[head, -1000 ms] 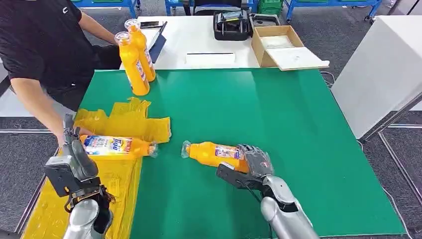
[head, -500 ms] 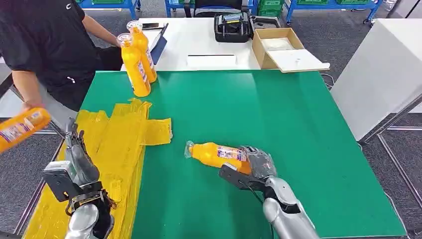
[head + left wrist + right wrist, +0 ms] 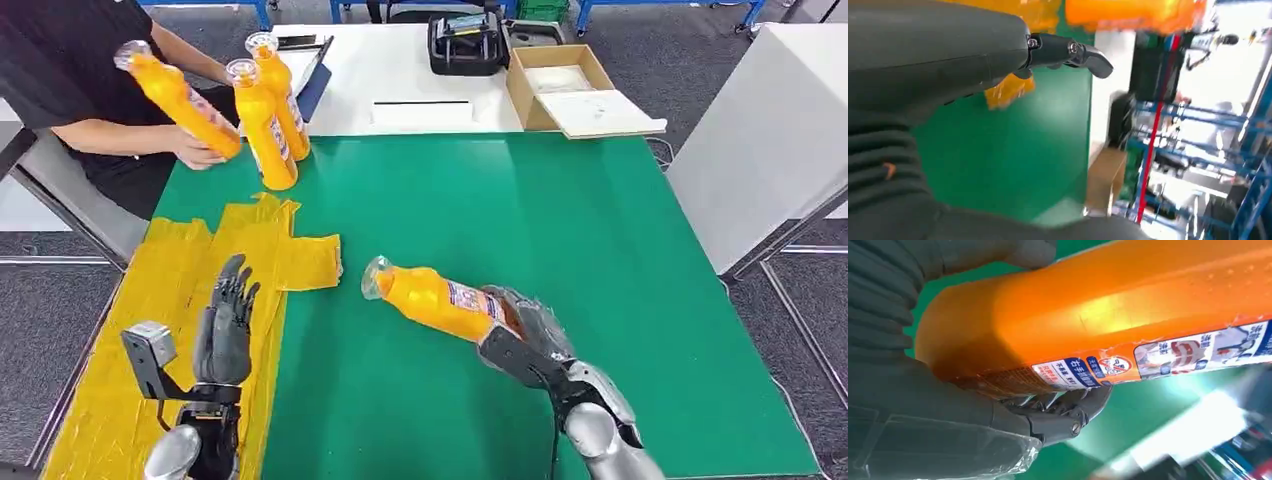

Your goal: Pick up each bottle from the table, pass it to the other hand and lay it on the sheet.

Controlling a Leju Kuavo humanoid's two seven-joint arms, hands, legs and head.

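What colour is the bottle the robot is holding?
Orange, with a white and blue label; the bottle shows best in the right wrist view.

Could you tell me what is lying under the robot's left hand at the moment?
Under the open left hand lies the yellow sheet, spread over the green table. No bottle lies on it; the arm hides the part right beneath.

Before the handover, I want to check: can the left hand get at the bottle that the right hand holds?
Probably yes. The left hand is open above the yellow sheet, and only some of that sheet and bare green table lie between it and the bottle gripped by the right hand; its capped end points toward the left hand.
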